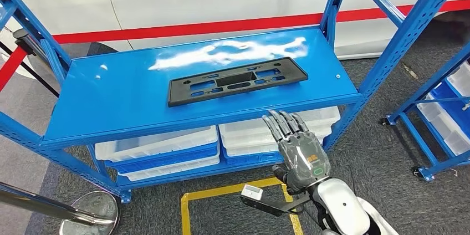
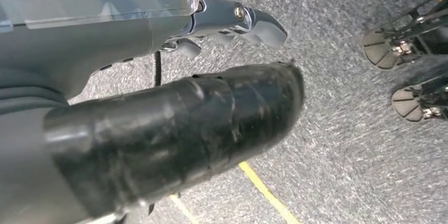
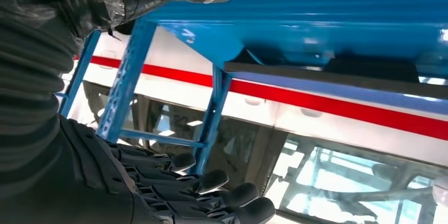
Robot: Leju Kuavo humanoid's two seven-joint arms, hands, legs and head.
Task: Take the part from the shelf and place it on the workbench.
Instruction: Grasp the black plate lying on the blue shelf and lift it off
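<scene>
Part (image 1: pixel 237 80) — flat black plastic plate with cut-outs, lying on the blue shelf (image 1: pixel 111 96). Likely light, stiff, rather slippery; best gripped at its near long edge. Right hand (image 1: pixel 295 145) — fingers extended, holding nothing, just below the shelf front.

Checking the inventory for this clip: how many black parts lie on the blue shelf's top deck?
1. The black part lies flat near the middle of the top deck, beyond the right hand. Nothing on that deck seems hidden.
</scene>
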